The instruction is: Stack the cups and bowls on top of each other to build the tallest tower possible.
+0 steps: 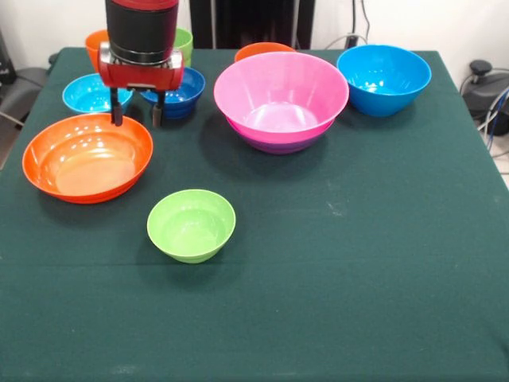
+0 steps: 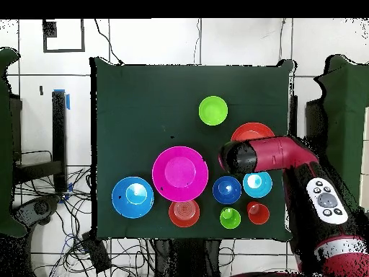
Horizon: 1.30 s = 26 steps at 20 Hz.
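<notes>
Gripper (image 1: 136, 117): fingers spread, nothing between them, tips at the far rim of the wide orange bowl (image 1: 87, 157), upper left of the front frame.
Pink bowl (image 1: 280, 96): nested in a purple bowl (image 1: 278, 145), upper centre.
Big blue bowl (image 1: 383, 78): upper right, apart from the pink one.
Lime-green bowl (image 1: 191, 224): alone, centre left.
Light-blue bowl (image 1: 89, 93) and dark-blue bowl (image 1: 180, 92): behind the gripper.
Orange cup (image 2: 258, 212) and green cup (image 2: 230, 217): side by side, lower right of the overhead frame.
Small orange bowl (image 2: 184, 212): just below the pink bowl there.

Bright even light, glossy glare on the pink bowl (image 1: 280, 99), soft shadows on the table (image 1: 334, 263)
</notes>
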{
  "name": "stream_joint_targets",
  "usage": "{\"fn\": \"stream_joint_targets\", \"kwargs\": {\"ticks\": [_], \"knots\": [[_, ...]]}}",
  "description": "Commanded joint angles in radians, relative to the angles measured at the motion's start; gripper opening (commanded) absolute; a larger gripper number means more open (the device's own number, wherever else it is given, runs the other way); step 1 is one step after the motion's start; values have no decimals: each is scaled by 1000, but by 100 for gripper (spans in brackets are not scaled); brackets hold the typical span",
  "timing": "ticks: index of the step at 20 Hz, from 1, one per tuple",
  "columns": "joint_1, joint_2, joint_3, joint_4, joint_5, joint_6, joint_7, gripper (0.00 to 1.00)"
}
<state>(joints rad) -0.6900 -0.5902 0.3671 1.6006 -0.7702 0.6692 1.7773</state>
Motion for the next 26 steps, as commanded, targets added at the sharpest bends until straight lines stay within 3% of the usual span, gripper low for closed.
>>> {"fn": "stream_joint_targets", "kwargs": {"ticks": [1, 11, 15, 26], "knots": [[112, 8, -125, 20, -30, -60, 246, 100], [209, 10, -237, -14, -92, -204, 268, 100], [241, 47, -275, -40, -109, -258, 269, 100], [252, 177, -324, -107, -77, -374, 238, 100]]}}
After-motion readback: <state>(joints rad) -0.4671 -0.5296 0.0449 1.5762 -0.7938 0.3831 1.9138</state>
